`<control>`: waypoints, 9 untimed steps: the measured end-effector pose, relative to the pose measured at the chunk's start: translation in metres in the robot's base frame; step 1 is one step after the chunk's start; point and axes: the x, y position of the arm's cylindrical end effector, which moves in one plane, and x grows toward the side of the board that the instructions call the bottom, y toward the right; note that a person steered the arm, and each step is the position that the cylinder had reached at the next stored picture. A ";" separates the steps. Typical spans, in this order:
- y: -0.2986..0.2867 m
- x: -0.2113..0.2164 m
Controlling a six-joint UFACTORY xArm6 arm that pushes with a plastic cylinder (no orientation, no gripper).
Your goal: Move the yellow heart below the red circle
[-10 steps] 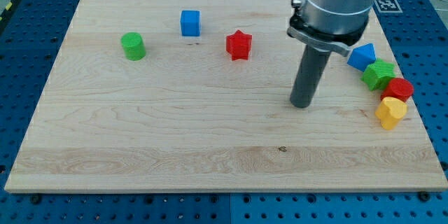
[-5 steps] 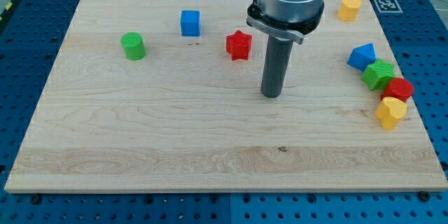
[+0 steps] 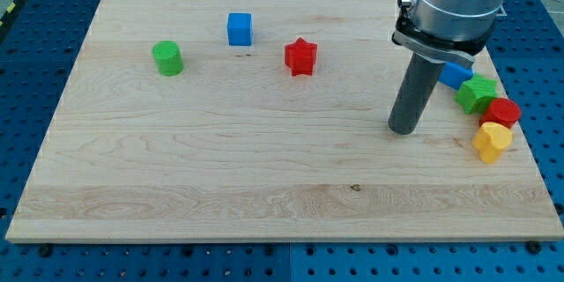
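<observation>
The yellow heart [image 3: 491, 141] lies near the board's right edge, touching the red circle [image 3: 503, 112] just above it. A green star [image 3: 478, 93] sits above and left of the red circle, and a blue block [image 3: 456, 74] above that is partly hidden by the arm. My tip [image 3: 404, 129] rests on the board about a hand's width to the left of the yellow heart, apart from every block.
A red star [image 3: 300, 56], a blue cube [image 3: 239, 29] and a green cylinder [image 3: 166, 57] stand in the upper left half of the wooden board [image 3: 220, 176]. The arm's wide grey body [image 3: 454, 4] hides the upper right corner.
My tip went left to the board's middle, then came back right to a spot left of the yellow heart. The arm now hides the yellow block at top right. No block moved.
</observation>
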 end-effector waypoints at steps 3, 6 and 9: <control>0.044 0.005; 0.058 0.027; 0.084 0.042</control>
